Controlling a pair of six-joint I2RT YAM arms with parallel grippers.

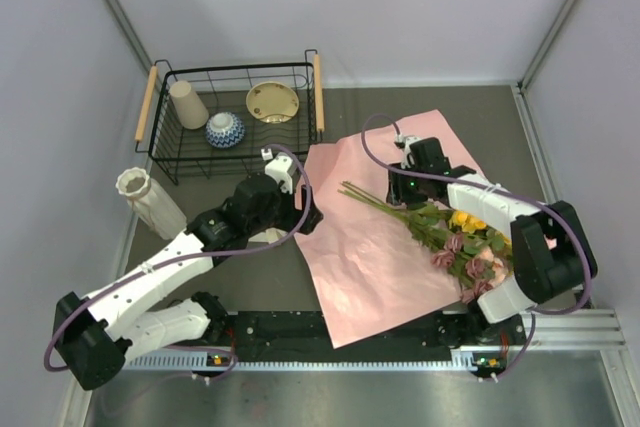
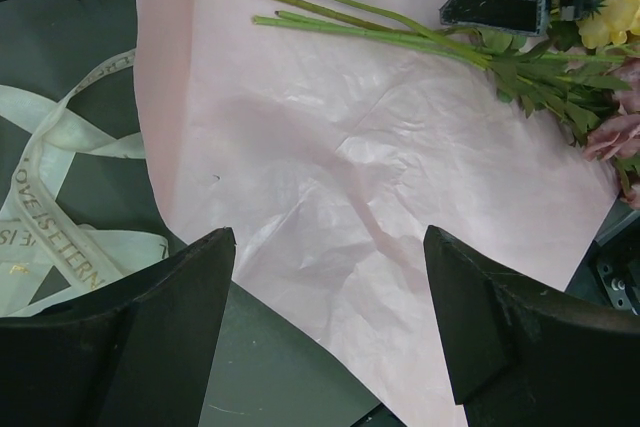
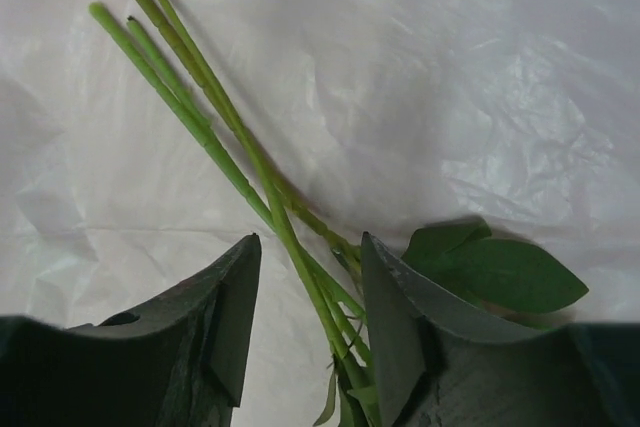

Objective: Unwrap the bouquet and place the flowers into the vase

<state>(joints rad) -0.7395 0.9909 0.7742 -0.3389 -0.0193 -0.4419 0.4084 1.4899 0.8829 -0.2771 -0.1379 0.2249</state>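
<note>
You have one ribbed cream vase (image 1: 150, 202) left of the pink paper (image 1: 370, 257), four green-stemmed flowers (image 1: 465, 242) on it. Your left gripper (image 2: 328, 237) gapes empty; your right gripper (image 3: 310, 242) straddles the stems, grip unclear.

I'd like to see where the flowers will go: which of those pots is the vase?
Find the black wire basket at the far left. The vase sits outside it, to its near left. Unlike the smooth beige cup inside, it is ribbed, with a wavy rim.
</note>
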